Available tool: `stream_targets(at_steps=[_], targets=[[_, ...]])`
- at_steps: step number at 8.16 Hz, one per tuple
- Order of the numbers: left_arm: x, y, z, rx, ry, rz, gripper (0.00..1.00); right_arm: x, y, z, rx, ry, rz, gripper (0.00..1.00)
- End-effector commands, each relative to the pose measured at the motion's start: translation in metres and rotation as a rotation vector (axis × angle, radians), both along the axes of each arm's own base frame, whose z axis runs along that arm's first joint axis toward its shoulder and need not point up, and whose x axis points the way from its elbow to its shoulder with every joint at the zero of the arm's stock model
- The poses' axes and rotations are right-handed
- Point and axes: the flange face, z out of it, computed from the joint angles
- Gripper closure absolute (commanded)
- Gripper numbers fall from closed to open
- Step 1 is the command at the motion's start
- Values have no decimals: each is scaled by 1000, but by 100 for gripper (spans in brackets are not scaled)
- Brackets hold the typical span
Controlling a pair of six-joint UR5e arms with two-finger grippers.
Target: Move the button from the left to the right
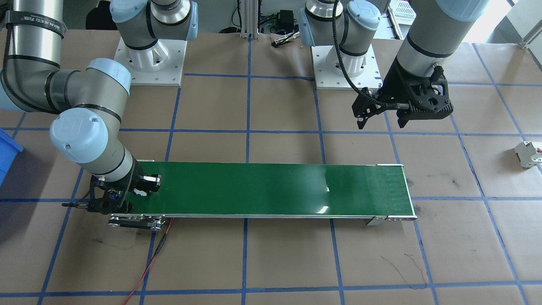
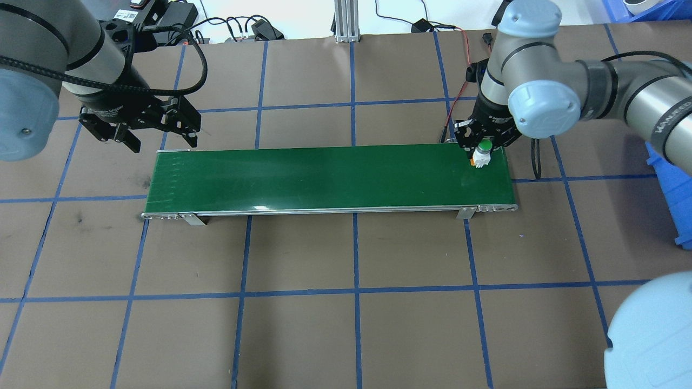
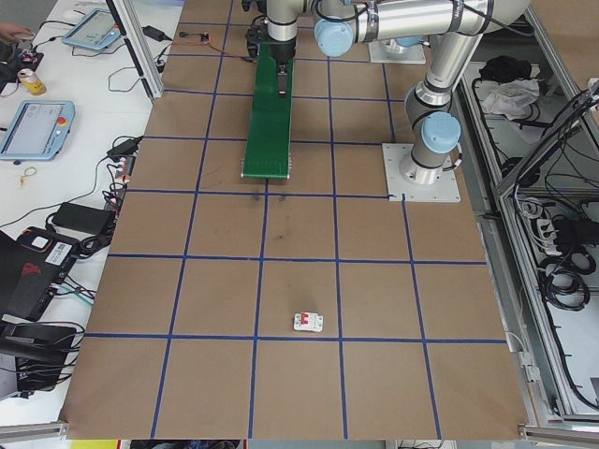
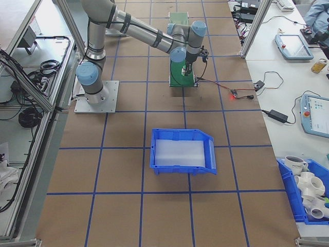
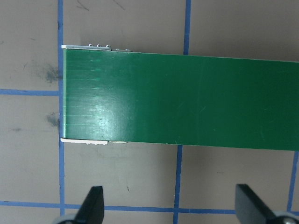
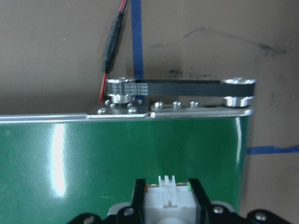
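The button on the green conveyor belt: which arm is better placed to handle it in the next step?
The right arm. The right gripper is already closed around the button at the right end of the conveyor belt. The left gripper hangs open beyond the belt's far left end, holding nothing.

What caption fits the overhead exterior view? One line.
Right gripper holds the green-capped button at the conveyor belt's right end; left gripper hovers open.
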Motion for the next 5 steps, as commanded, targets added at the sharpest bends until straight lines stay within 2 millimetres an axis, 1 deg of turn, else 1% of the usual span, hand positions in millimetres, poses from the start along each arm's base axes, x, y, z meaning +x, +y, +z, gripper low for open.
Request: stream_targets(at_steps=[1,2,3,4,5], targets=[[0,0,1,-1,0,0,0,-75,-28,50,-32,6,90,83],[0,0,0,0,0,0,0,-123,-34,60,-46,8,149,83],[0,0,0,0,0,0,0,-169,-37,69,-49,39,264,83],[0,0,1,-1,0,0,0,-202,-37,78,-42,78,350,84],[0,0,0,0,0,0,0,-233,-33,82,-41,86,407,85]])
